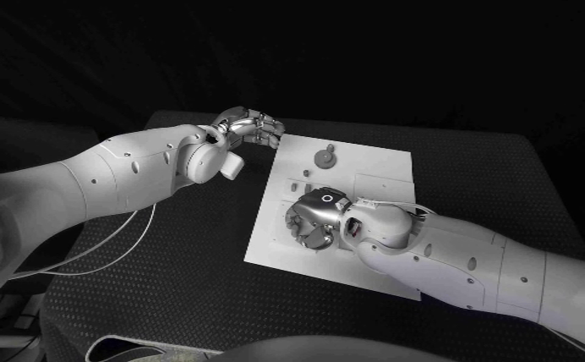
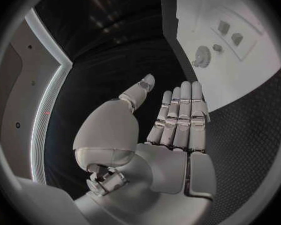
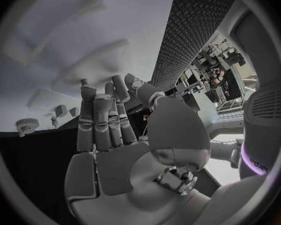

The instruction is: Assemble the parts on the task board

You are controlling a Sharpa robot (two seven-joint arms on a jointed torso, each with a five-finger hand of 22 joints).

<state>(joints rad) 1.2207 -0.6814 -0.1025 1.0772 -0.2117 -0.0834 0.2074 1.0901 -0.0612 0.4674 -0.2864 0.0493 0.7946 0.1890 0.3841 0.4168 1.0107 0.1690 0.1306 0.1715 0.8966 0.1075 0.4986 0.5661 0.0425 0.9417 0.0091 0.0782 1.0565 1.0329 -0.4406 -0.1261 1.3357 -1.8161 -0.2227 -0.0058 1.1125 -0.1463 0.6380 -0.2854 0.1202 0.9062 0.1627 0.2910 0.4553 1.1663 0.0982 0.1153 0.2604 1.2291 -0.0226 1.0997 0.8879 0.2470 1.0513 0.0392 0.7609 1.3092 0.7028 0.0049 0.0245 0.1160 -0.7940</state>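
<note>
Task board [image 1: 378, 176], a white plate, lies mid-bench [image 1: 159, 294] on the black surface as I watch from my remote station. A toothed, gear-like part [image 1: 325, 157] rests near its far edge, with small block parts [image 1: 297, 185] set closer to the middle. My left robot hand [image 1: 250, 127] hangs at the board's far left corner, fingers straight and together, thumb apart, grasping nothing. My right robot hand [image 1: 319, 221] sits over the board's near left portion, fingers curled in toward the thumb, palm empty in its wrist view.
</note>
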